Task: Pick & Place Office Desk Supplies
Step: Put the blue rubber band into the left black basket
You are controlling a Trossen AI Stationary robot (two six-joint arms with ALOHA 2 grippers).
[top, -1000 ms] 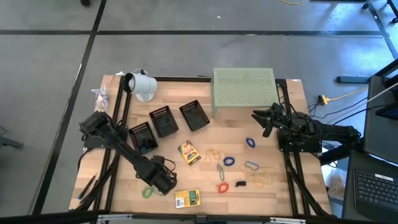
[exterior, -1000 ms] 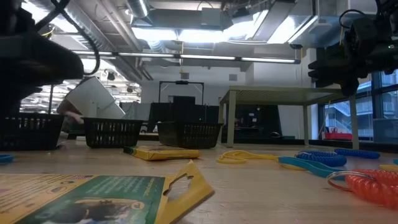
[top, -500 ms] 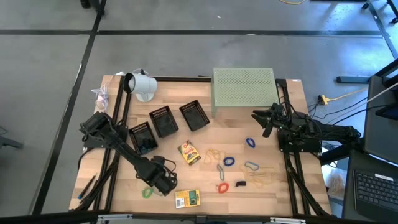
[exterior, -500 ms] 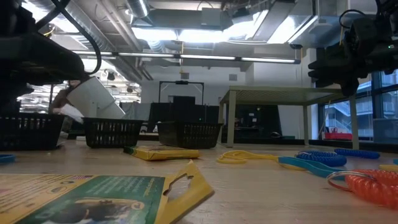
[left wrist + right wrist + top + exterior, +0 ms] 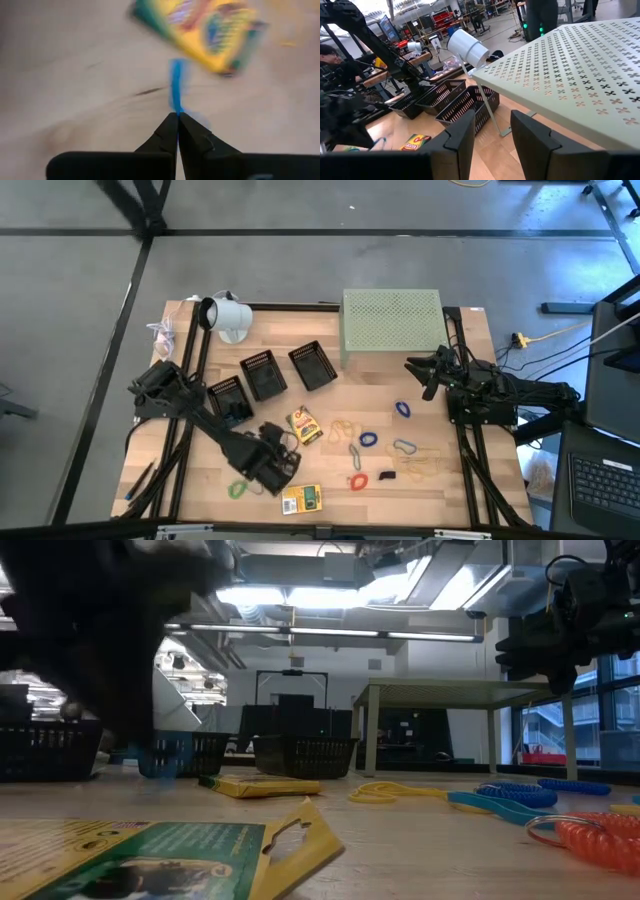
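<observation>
The left gripper [image 5: 177, 116] has its fingers pinched tight on a blue rubber band [image 5: 177, 90], which sticks out past the tips just above the desk [image 5: 75, 75] beside a yellow packet [image 5: 210, 30], likely bound for a basket [image 5: 228, 400]; the right gripper [image 5: 492, 127] waits half-open, empty, by the green stand [image 5: 580, 65].

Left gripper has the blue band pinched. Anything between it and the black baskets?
Nothing visible. The left gripper holds the blue rubber band above bare wood; the yellow packet lies beside the way to the baskets, not across it.
</observation>
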